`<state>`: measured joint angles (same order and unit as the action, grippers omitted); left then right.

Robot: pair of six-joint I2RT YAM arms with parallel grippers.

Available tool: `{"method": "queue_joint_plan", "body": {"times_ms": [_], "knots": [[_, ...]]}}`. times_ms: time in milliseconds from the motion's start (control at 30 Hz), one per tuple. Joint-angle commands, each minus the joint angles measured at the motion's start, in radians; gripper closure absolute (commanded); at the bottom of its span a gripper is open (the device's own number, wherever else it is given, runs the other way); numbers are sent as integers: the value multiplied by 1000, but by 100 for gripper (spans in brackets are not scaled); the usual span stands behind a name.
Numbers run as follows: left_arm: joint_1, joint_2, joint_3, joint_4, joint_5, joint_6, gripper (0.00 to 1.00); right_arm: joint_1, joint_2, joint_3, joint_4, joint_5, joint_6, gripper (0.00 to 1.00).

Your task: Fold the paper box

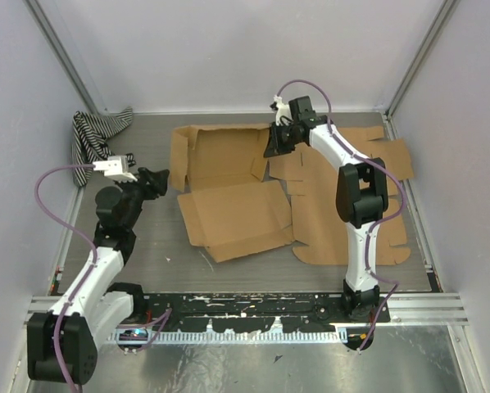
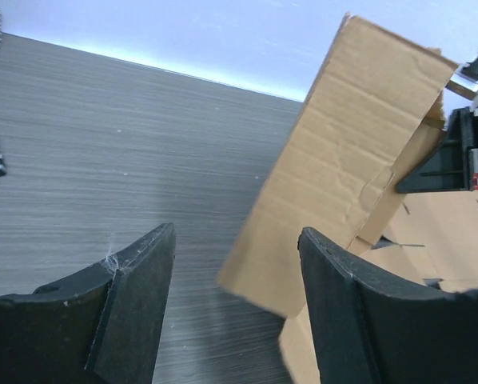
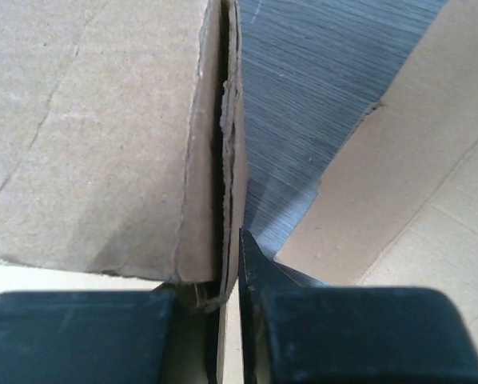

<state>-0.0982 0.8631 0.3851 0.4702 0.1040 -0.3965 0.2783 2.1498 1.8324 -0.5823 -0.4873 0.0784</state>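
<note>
Cardboard box wall (image 3: 211, 160) tight between right fingers (image 3: 367, 332); left fingers (image 2: 135, 296) apart beside its flap (image 2: 359, 152).

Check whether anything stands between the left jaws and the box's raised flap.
Nothing visible does. The left gripper, jaws open, faces the paper box's raised flap, with only table surface between them. The right gripper has its jaws shut on a wall at the other side.

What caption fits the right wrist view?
Right gripper pinching the doubled edge of a raised cardboard flap, grey table beyond.
</note>
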Motion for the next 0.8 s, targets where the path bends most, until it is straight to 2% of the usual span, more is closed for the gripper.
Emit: {"method": "queue_joint_plan", "body": {"times_ms": [0,400,767], "knots": [[13,62,82,49,110,-43,30,16,-18,-2,36,-82,-14,97],[95,217,158,169,289,-159,32,14,-27,-19,43,-108,-12,96],[96,283,148,268,427,-261,36,16,-16,-16,44,-102,6,96]]}}
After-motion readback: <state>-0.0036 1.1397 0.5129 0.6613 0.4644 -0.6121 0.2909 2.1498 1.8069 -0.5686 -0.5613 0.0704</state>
